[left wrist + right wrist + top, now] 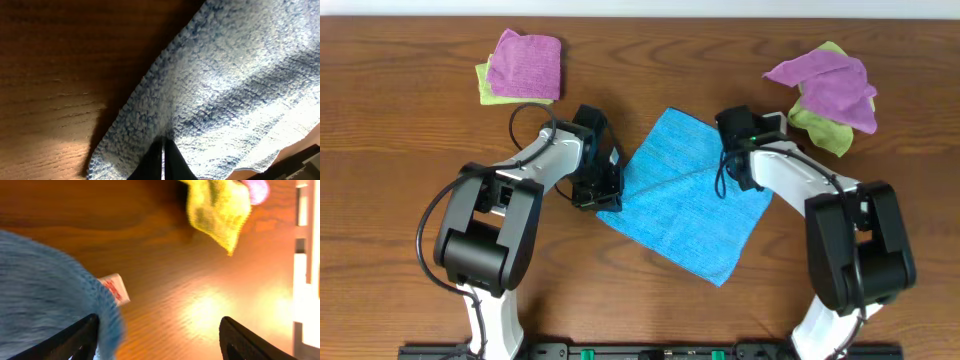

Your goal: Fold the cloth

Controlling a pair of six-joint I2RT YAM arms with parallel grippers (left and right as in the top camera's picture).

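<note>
Overhead: purple/green left pile [523, 67] and right pile [828, 92] lie well apart from the cloth [685, 205], which lies diamond-wise between the arms. Left gripper [608, 197] has its jaws together at the cloth's left corner. Right gripper [160, 335] has its jaws apart by the tag [115, 288].

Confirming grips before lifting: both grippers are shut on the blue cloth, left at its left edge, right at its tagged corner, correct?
No: the right gripper is open, its jaws spread wide at the cloth's tagged corner, as the right wrist view shows. The left gripper is shut on the cloth's left edge.
</note>
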